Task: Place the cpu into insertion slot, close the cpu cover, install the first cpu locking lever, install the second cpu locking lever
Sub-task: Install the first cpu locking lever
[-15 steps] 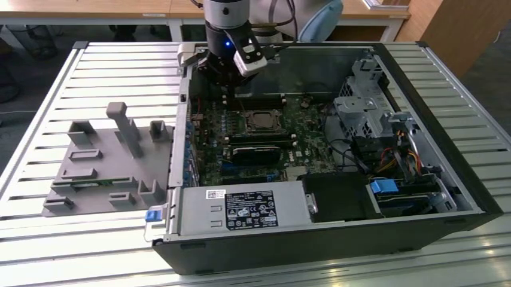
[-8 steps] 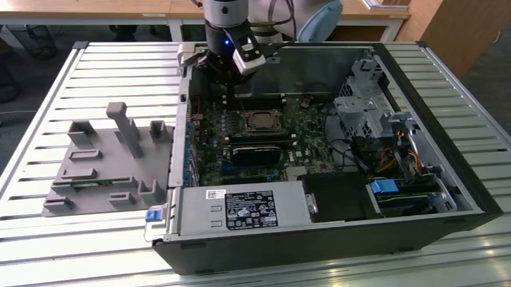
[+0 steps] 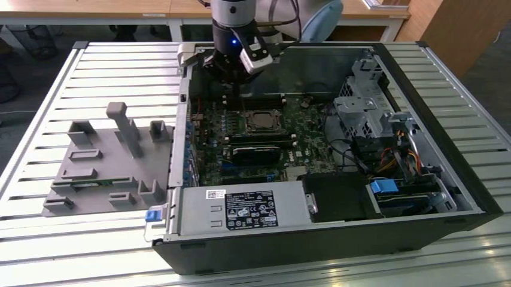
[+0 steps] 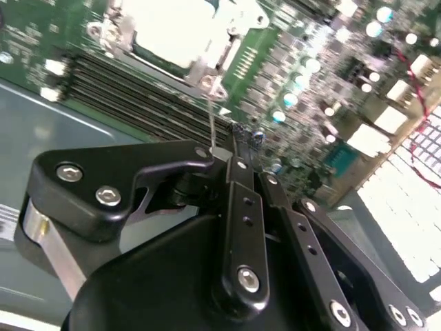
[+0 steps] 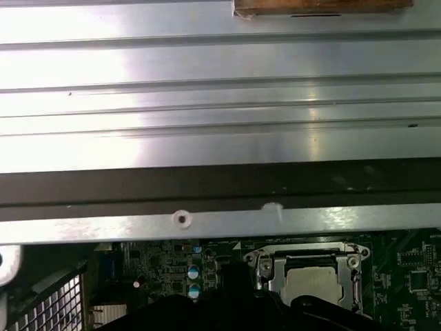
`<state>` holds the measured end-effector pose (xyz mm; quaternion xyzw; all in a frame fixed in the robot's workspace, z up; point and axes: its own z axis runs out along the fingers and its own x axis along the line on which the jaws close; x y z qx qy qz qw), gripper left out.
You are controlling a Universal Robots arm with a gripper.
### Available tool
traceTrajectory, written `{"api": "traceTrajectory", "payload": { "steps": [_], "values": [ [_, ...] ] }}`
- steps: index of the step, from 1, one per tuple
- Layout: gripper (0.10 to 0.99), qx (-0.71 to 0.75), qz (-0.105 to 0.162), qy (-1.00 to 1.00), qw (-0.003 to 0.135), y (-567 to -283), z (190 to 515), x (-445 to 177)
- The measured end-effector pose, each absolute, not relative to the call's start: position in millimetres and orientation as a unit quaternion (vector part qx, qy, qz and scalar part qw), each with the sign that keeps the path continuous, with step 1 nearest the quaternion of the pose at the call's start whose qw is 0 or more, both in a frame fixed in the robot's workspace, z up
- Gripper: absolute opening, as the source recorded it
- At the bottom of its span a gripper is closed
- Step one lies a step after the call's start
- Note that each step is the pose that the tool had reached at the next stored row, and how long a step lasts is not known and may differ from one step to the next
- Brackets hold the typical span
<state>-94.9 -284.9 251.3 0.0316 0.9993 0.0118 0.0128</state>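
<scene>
The cpu (image 3: 260,121) lies in the insertion slot on the green motherboard (image 3: 312,128), its silver-grey top (image 5: 313,284) framed by the cpu cover (image 5: 265,272), which lies flat over it. In the second wrist view, the cpu (image 4: 172,27) is bright and the cover's metal rim (image 4: 114,31) surrounds it. A thin silvery locking lever (image 4: 210,114) rises from the socket's corner to my gripper (image 4: 240,134). The black fingers meet at their tips on the lever's end. In the exterior view, my gripper (image 3: 239,84) hangs just behind the socket, towards the exterior view's left.
Long black memory slots (image 4: 138,96) run beside the socket. The case wall (image 5: 207,186) stands close behind my gripper. A metal drive cage (image 3: 367,113) and cables fill the exterior view's right. A grey fixture (image 3: 112,155) sits on the slatted table outside the case.
</scene>
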Motion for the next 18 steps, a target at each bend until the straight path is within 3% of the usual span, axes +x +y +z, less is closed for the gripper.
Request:
{"api": "traceTrajectory", "payload": {
  "steps": [10, 18],
  "values": [
    [0.106, 0.031, 0.012, 0.999, 0.008, -283.6, 249.4, -53.3],
    [0.106, 0.031, 0.029, 0.999, 0.01, -284.8, 245.4, -52.4]
  ]
}}
